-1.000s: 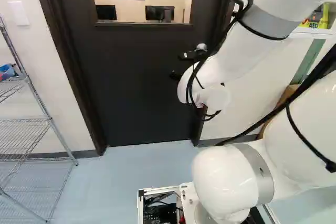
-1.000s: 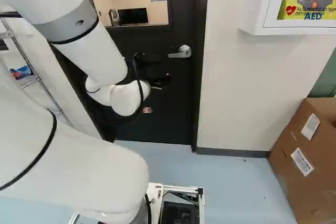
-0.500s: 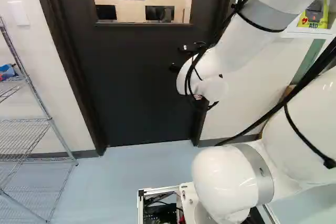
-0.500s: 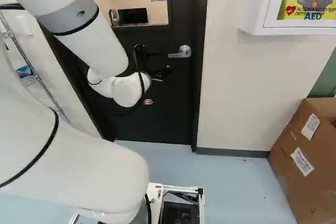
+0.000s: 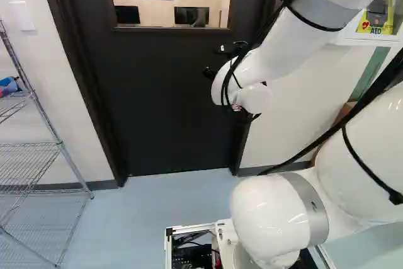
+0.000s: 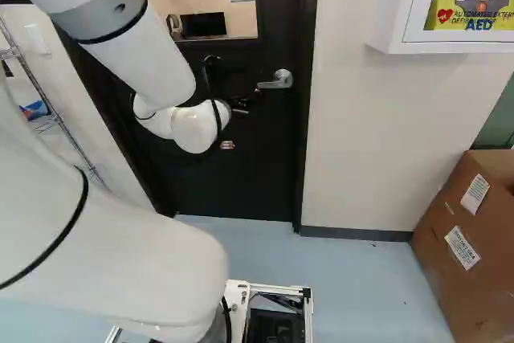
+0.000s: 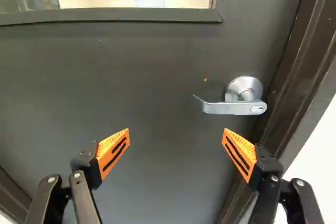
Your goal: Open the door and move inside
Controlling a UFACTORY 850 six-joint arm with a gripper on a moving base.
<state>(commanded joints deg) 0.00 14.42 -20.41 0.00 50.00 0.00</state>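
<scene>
The dark door (image 5: 164, 99) stands shut in its frame, with a window in its upper part. My gripper (image 5: 214, 61) is in front of it, partly hidden by the wrist in the left base view. Seen from the wrist, the gripper (image 7: 176, 135) is open, orange pads wide apart, nothing between them. The silver lever handle (image 7: 233, 107) lies ahead of the fingertips, toward the finger on the door frame's side, untouched and level. In the right base view the handle (image 6: 277, 80) is close beside the gripper; in the left base view the arm hides it.
A wire shelf (image 5: 60, 143) stands left of the door. Right of it, a white wall (image 6: 361, 134) carries an AED cabinet (image 6: 405, 6). A cardboard box (image 6: 466, 238) sits on the floor at the right. The door frame (image 7: 294, 72) runs close beside the handle.
My wrist and gripper have risen in front of the door, bringing the gripper closer to the handle's height. The base and the door have not moved.
</scene>
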